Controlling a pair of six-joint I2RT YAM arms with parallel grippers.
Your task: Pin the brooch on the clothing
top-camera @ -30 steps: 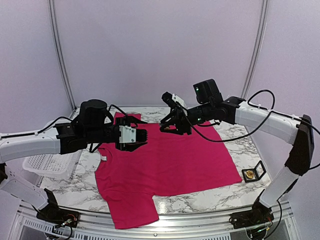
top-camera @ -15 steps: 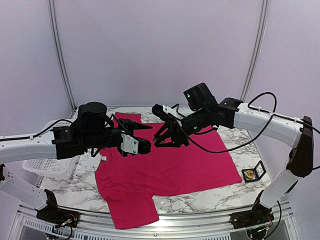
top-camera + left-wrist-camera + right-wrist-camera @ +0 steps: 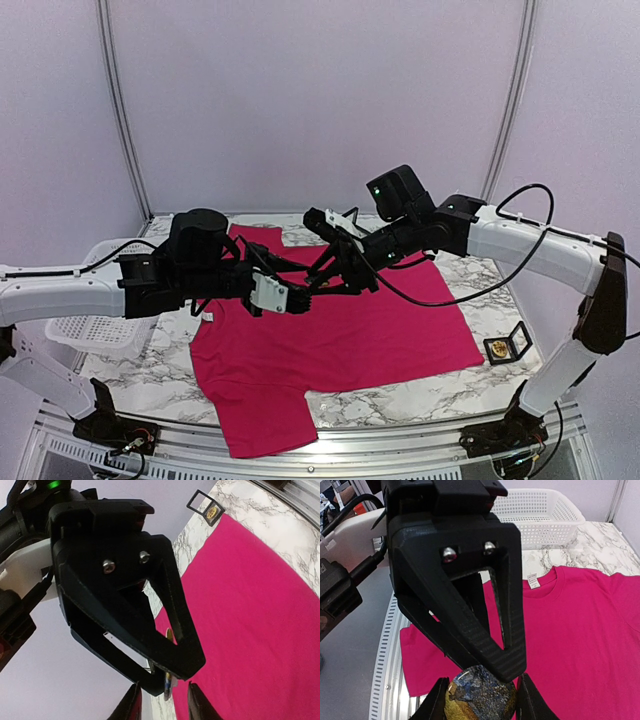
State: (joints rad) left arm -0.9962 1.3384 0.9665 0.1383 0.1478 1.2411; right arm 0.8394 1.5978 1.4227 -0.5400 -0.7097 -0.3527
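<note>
- Right end effector [image 3: 481,702] is closed on a round gold-and-blue brooch [image 3: 480,692], cut off at the view's edge.
- Left end effector [image 3: 164,705], narrowly open, flanks the brooch's rim; contact is unclear.
- Magenta T-shirt [image 3: 380,330] lies flat on the marble surface [image 3: 450,395], below both.

Above the middle of the table [image 3: 440,395] my left tool [image 3: 303,300] and right tool [image 3: 322,284] meet tip to tip, so each blocks the other's way forward. The brooch [image 3: 480,696], clamped in the right tool, sits between the left tool's parted jaws with only slivers of room either side. Below them the clothing [image 3: 390,335] lies flat, leaving air to pass over toward the near edge. A white basket [image 3: 90,335] crowds the left edge beneath my left arm. A small black stand [image 3: 508,345] sits by the right edge, just off the clothing.
</note>
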